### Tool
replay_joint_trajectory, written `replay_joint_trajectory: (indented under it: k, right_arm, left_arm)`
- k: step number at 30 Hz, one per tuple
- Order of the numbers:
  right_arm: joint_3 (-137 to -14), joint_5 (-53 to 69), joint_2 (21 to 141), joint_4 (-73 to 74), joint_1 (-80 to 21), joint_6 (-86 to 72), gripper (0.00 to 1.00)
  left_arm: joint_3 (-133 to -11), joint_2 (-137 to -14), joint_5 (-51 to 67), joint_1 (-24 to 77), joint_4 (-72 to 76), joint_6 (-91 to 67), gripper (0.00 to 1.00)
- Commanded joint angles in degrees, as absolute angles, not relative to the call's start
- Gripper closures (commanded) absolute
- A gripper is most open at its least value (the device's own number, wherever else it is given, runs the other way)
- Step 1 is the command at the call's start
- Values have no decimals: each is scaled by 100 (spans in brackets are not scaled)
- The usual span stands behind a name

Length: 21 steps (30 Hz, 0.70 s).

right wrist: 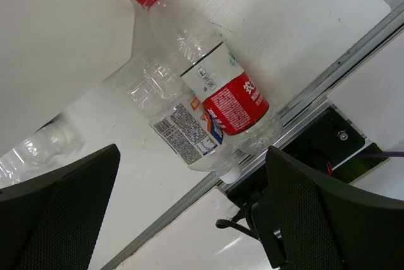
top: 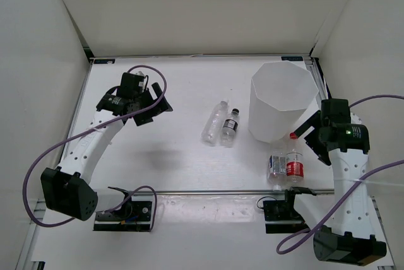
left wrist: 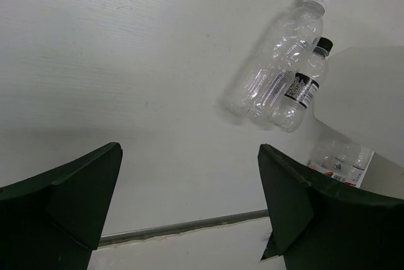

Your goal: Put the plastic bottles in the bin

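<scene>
White tabletop. Red-labelled bottle and blue-white bottle lie touching beside bin, long axes near-to-far, just ahead of right gripper, fingers spread, empty. Left gripper also spread, farther off; plain bottle, black-capped bottle mid-table.

The work surface is a white table; the left wrist view shows a fine ribbed grain on it. Three plain white panels enclose it: a back wall, a left wall and a right wall. The panels meet at the two far corners. A thin metal strip runs across the table near its front edge. In front of the strip lies a glossier white section. Lighting is even and diffuse, with soft, faint shadows.
</scene>
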State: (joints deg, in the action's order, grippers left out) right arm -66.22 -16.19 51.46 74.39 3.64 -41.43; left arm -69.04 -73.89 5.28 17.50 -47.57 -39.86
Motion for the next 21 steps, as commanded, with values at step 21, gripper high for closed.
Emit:
replay_joint_trajectory:
  k: [21]
  right_arm:
    - [-5335, -1538, 7857, 5626, 1405, -3683, 0]
  left_arm:
    - [-6662, -7189, 396, 1784, -4833, -3858, 0]
